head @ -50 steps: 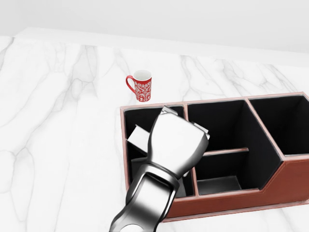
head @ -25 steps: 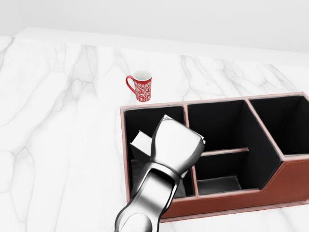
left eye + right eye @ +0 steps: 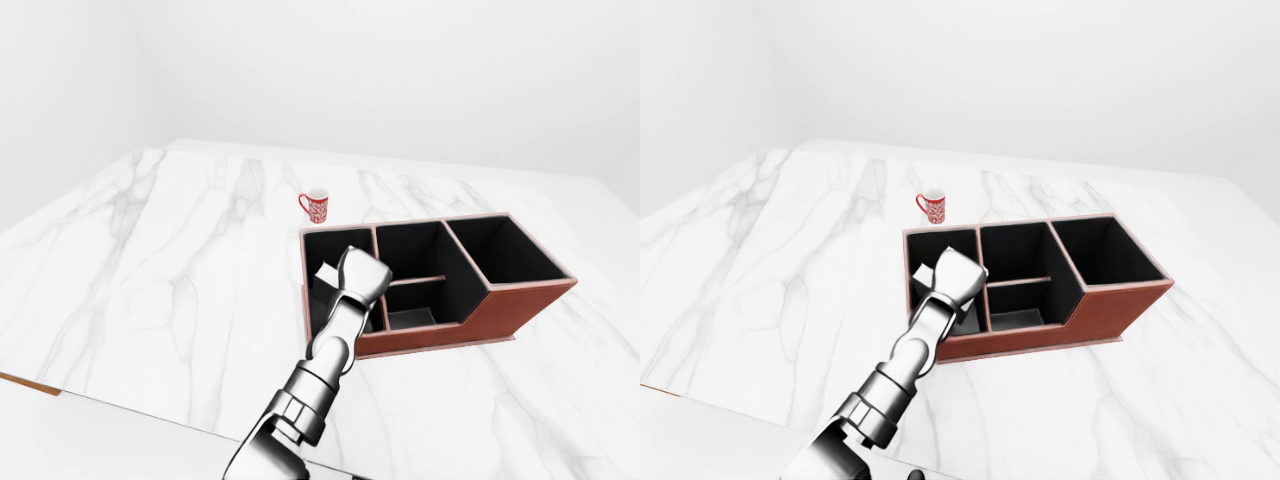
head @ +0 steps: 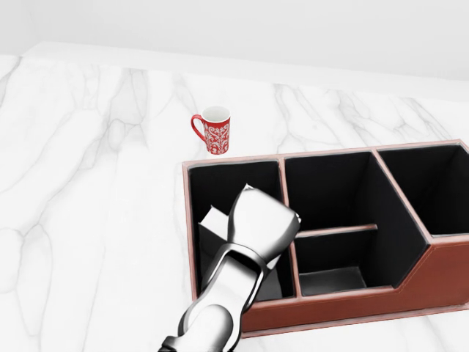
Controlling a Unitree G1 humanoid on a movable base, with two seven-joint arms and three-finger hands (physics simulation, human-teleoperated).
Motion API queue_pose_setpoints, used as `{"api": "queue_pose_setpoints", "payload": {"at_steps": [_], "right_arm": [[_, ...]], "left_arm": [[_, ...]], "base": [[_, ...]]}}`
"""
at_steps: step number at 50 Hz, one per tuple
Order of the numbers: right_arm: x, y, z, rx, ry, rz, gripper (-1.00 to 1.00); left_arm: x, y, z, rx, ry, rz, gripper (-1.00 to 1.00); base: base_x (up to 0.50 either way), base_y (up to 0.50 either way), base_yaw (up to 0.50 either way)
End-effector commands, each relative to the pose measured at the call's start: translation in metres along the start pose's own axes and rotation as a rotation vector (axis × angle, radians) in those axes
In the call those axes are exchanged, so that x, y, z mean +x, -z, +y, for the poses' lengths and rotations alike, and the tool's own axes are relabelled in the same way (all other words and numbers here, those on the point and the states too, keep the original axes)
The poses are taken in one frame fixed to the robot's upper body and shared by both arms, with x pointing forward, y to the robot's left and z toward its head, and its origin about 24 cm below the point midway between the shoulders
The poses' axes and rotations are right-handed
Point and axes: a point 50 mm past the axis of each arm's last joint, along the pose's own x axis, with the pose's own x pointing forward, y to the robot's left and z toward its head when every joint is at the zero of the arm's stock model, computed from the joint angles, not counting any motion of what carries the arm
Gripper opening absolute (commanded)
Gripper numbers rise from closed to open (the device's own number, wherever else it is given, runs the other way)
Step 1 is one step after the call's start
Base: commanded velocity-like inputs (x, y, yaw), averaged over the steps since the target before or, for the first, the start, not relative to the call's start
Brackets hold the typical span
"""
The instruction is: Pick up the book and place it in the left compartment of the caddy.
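On the white marble counter point(image 4: 88, 191), the pale grey book point(image 4: 214, 221) is sitting tilted inside the left compartment of the brown leather caddy point(image 4: 344, 302). The chrome left hand point(image 4: 261, 224) is hiding its fingers; grip unclear. A withdrawing hand risks dragging it out.

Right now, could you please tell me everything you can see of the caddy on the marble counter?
The caddy is a long open-topped box with reddish-brown, leather-like outer walls and a black lining. Partitions split it into a left, a middle and a right compartment; a low crossbar divides the middle one, and the near wall rises toward the right. It sits flat on the counter, apart from the red mug. A pale book leans tilted in the left compartment, largely hidden by the hand above it.
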Motion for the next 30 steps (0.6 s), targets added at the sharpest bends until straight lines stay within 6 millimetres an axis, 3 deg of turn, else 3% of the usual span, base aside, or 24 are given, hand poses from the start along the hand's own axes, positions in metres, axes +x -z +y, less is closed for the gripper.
{"api": "queue_pose_setpoints", "payload": {"at_steps": [1, 30], "right_arm": [[0.000, 0.000, 0.000, 0.002, -0.001, 0.002, 1.00], [0.001, 0.000, 0.001, 0.003, -0.001, -0.001, 1.00]], "left_arm": [[0.009, -0.003, -0.011, -0.034, -0.004, -0.035, -1.00], [0.014, -0.003, -0.048, -0.133, 0.050, -0.068, -1.00]], "base": [[0.00, 0.00, 0.00], [0.01, 0.00, 0.00]]}}
